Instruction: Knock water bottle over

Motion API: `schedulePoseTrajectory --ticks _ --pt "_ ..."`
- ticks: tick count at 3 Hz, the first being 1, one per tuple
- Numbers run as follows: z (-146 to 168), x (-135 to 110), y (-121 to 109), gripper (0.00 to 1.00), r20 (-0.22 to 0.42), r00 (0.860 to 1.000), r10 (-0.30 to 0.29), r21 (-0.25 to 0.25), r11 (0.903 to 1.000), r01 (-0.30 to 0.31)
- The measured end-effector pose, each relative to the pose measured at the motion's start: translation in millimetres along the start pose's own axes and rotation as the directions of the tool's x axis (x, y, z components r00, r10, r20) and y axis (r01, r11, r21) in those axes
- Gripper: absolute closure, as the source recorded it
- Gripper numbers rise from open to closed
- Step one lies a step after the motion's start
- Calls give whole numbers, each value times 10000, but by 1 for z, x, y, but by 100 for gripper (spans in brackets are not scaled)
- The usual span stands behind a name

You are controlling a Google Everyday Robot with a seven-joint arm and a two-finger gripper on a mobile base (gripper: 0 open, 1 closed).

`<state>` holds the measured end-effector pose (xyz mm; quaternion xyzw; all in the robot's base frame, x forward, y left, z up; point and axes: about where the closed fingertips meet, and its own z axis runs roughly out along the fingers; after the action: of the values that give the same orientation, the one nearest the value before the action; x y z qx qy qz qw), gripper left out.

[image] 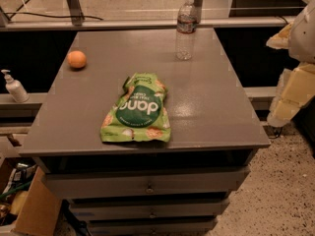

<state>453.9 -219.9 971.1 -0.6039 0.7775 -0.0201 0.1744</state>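
Risks, logged near to far. Green snack bag lies flat at the near-middle of the grey tabletop. A low sweep coming in from the front would probably drag it along, perhaps off an edge.

Pincer hangs off the right side of the tabletop, beyond its edge and at about mid-depth, well apart from everything on it. It is spread wide open.

Orange sits alone toward the far left. It is round, so any jolt to the tabletop could set it rolling.

Water bottle stands upright near the far edge, right of centre, not yet toppled. Main worry: a push directed away from me would likely send it over the back edge toward the metal rail instead of laying it down on the surface. Contact too low on the body may only slide it along. A sideways nudge near the cap looks the safer choice.
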Motion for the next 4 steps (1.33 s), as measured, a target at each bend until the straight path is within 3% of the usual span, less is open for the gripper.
schedulePoseTrajectory --ticks 1,2,3,4 --pt "16 -1 -30 0 880 9961 26 -97 10000 -18" --pt "29 -7 -70 0 1968 9804 92 -140 9999 -66" --pt "34 -19 -104 0 3143 9491 207 -30 9998 -208" --pt "29 -39 -134 0 4739 8788 555 117 9975 -693"
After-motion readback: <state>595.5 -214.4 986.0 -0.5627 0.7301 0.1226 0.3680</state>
